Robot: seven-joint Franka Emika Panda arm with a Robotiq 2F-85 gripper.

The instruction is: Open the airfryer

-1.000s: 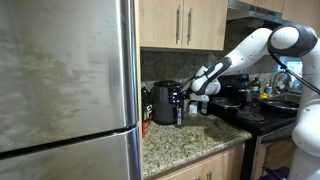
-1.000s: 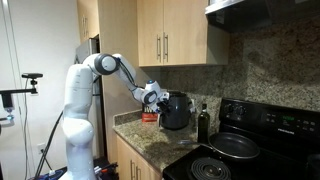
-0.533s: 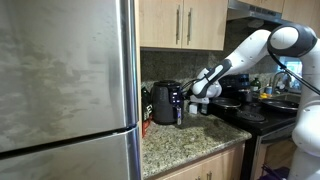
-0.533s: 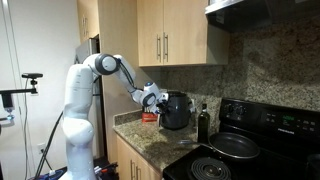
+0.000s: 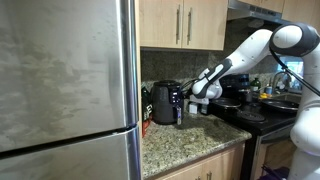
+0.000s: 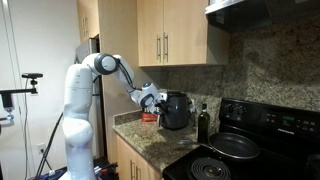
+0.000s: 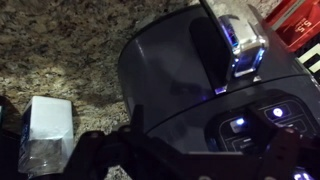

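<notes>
The airfryer is black, glossy and rounded, and stands on the granite counter in both exterior views [image 5: 165, 104] [image 6: 177, 111]. In the wrist view its body [image 7: 165, 70] fills the middle and right of the frame. Its front handle [image 7: 236, 46] has a blue-lit tip, and lit buttons on its top panel [image 7: 250, 122] show. My gripper [image 5: 192, 92] [image 6: 153, 98] hovers close at the airfryer's front, by the handle. In the wrist view the dark fingers [image 7: 190, 152] stand wide apart over the top panel, open and empty.
A steel fridge [image 5: 65, 90] stands beside the counter. A dark bottle [image 6: 203, 122] and a stove with a pan [image 6: 235, 146] are past the airfryer. A red box [image 7: 300, 20] sits behind it and a clear container [image 7: 45, 130] beside it. Cabinets hang overhead.
</notes>
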